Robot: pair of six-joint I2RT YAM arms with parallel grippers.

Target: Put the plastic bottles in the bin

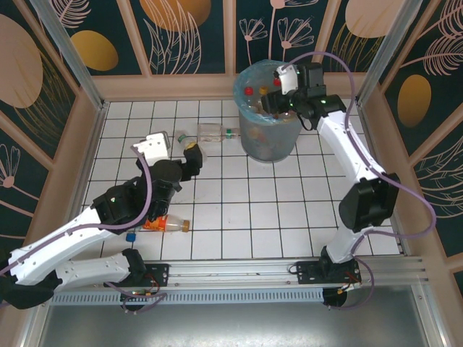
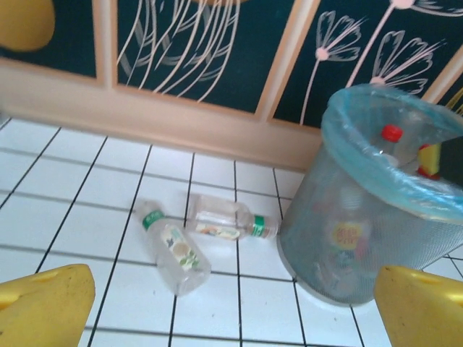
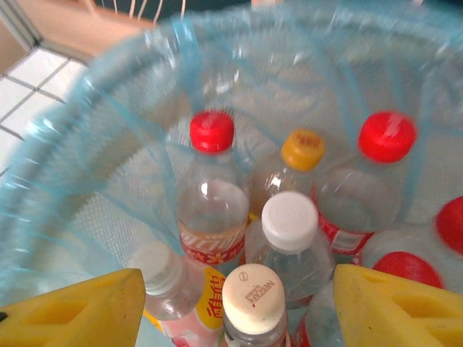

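Left claw: the left claw (image 1: 192,153) hangs over the white tiled table (image 1: 239,210), left of the bin. In the left wrist view its yellow fingers (image 2: 43,307) stand wide apart with nothing between them.
Right claw: the right claw (image 1: 273,101) sits above the mouth of the bin. In the right wrist view its yellow fingers (image 3: 398,311) are spread wide and hold nothing, and the caps lie just below.
Bin: the bin (image 1: 249,134) stands upright at the far side of the table, near the back wall. The light-blue bag (image 2: 347,155) is folded over its rim.
Bottles inside: the bottles in the bin (image 3: 289,219) stand crowded together, mostly upright. Red caps (image 3: 211,130), an orange cap (image 3: 302,148) and white caps (image 3: 253,289) are visible.
Bottles outside: two loose bottles lie on their sides on the table, just left of the bin. The green-banded bottle (image 2: 226,223) points its cap end at the bin's base, just beside it. The second clear bottle (image 2: 173,249) lies at an angle next to it; it cannot be told whether the two touch.
Near edge: an orange-labelled bottle (image 1: 165,225) lies on its side beside the left arm, well apart from the bin.
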